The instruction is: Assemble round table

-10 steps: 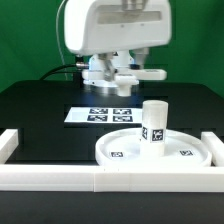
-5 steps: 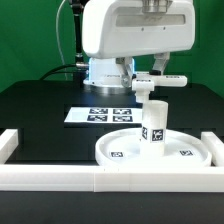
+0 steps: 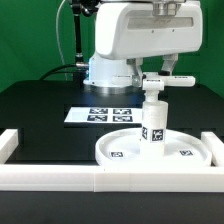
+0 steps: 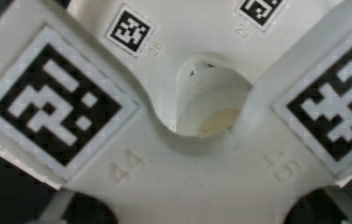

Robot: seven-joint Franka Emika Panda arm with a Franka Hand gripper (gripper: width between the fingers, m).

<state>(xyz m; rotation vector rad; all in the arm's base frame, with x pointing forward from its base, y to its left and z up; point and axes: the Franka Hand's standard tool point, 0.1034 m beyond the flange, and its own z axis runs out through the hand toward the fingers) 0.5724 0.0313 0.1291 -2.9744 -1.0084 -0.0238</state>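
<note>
The large rimmed round disc (image 3: 120,152) lies flat at the front of the table. The short cylindrical leg (image 3: 153,126) stands upright on its middle, tag facing the camera. My gripper (image 3: 166,70) is shut on the white cross-shaped base piece (image 3: 164,82) and holds it level, right above the leg's top, with its hub close to or touching the leg. In the wrist view the base piece (image 4: 191,110) fills the picture with its tagged arms, and my gripper (image 4: 194,206) clamps it between dark fingers (image 4: 59,206).
The marker board (image 3: 105,114) lies on the black table behind the disc. The long white border rail (image 3: 100,179) runs along the front, with raised ends at the exterior view's left (image 3: 8,142) and right (image 3: 216,140).
The arm has moved toward the exterior view's right with the base piece, bringing it from just left of the leg to over the leg. Disc and leg have not moved.
</note>
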